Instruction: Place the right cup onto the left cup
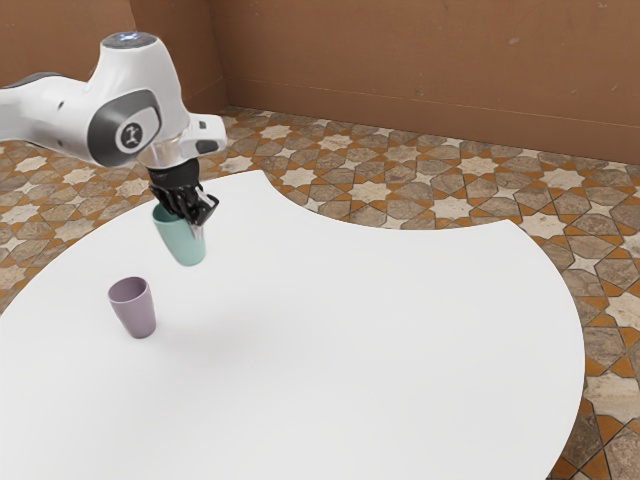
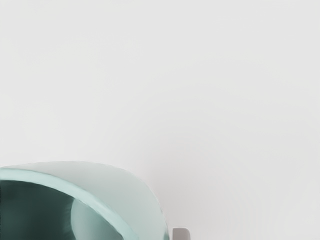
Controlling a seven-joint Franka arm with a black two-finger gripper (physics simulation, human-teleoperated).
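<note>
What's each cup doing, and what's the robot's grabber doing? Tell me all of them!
Teal cup: mouth up, held by its side wall, seemingly lifted off the table.
Mauve cup: standing upright on the table, mouth open.
Gripper: closed on the teal cup's wall.
</note>
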